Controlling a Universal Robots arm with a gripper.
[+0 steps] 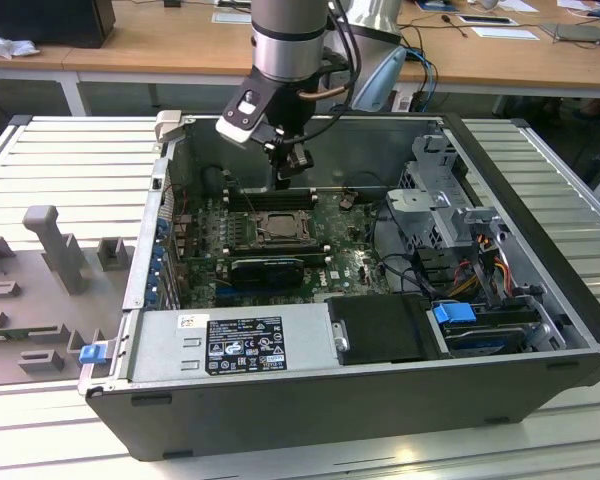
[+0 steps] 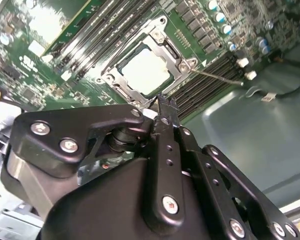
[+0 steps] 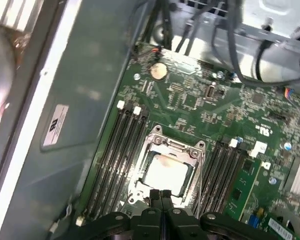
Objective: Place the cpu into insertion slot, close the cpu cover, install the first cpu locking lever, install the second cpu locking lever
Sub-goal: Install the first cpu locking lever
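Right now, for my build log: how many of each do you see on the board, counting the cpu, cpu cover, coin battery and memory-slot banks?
cpu: 1
cpu cover: 1
coin battery: 1
memory-slot banks: 2, one on each side of the cpu
Total: 5

Room is being left open above the insertion slot (image 1: 277, 226). Both its sides are being hemmed by low memory slots (image 3: 121, 150); toward the exterior view's right of it, passage is being blocked by cables (image 3: 231, 37) and a drive cage (image 1: 450, 200).
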